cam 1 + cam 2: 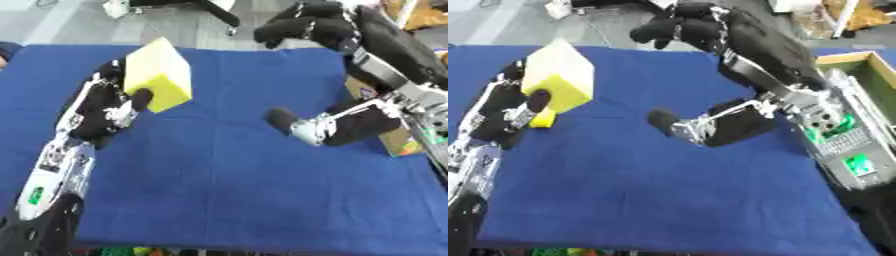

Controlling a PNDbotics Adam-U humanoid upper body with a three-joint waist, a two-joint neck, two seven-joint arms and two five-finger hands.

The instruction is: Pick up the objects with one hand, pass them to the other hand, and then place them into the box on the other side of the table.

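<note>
My left hand [109, 107] grips a yellow foam block [157, 75] above the blue cloth-covered table [245, 190].

My thumb and fingers are curled round the block's lower edge, holding it up over the table's left side. My right hand [306, 30] hangs open above the middle of the table, fingers relaxed and apart from the block. An open wooden box [859, 65] sits at the table's right side.

text: none legible | labels: none | brands: none | numbers: none | signs: none (green lit spots on both arms show no characters)
</note>
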